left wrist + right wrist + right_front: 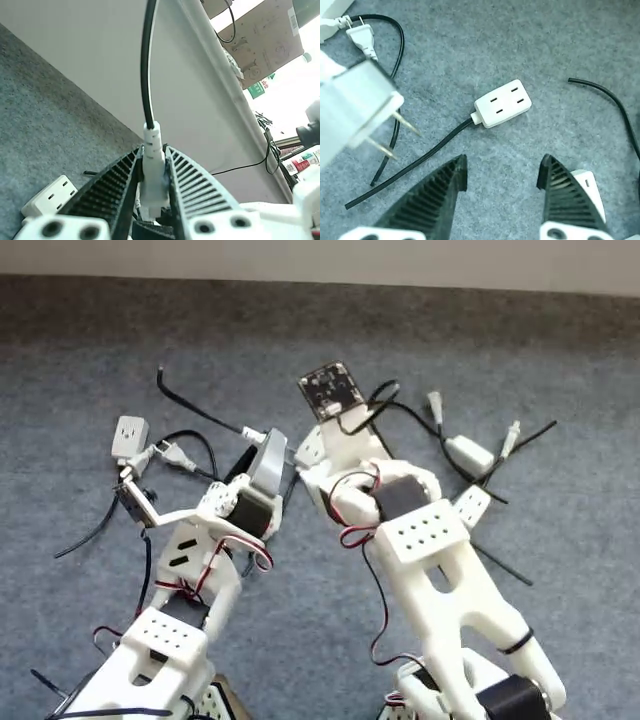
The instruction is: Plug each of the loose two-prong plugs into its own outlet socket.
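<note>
My left gripper (154, 151) is shut on a white two-prong plug (154, 170) whose black cord (146, 60) rises away from it. In the high view this gripper (267, 454) sits mid-table, and the held plug's prongs (404, 125) stick out bare above the carpet. My right gripper (503, 162) hangs open over a white outlet socket (501, 103) with a black cord, holding nothing. Another loose plug (362, 37) lies farther off. A second socket (50, 197) lies on the carpet beside the left gripper's fingers.
On the grey carpet, a socket (128, 435) and plug (170, 453) lie at the left. Two plugs (435, 405) (512, 435) and two sockets (470, 453) (471, 504) lie at the right among black cords. A wall borders the far edge.
</note>
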You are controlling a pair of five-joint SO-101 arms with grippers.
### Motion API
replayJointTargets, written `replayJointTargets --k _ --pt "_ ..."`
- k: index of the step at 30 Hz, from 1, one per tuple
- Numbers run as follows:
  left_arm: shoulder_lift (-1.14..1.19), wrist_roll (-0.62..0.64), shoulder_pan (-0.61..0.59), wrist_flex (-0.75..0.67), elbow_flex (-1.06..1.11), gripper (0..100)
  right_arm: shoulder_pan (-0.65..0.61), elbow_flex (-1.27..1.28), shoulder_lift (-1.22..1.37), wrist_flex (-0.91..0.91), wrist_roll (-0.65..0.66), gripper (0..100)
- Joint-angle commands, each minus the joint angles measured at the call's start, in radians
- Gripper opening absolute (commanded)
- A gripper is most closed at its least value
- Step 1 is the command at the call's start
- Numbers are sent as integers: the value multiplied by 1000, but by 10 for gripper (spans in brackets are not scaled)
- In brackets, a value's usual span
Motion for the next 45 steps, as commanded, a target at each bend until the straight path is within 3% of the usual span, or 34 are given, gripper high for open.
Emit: replayJointTargets --k 1,24,45 --pt "-22 2 28 -21 5 9 -5 -90 36 -7 31 228" --pt "-22 -2 94 -20 22 9 27 -455 335 -7 34 228" --pt "-22 -2 130 -20 35 9 77 -490 338 -19 35 228"
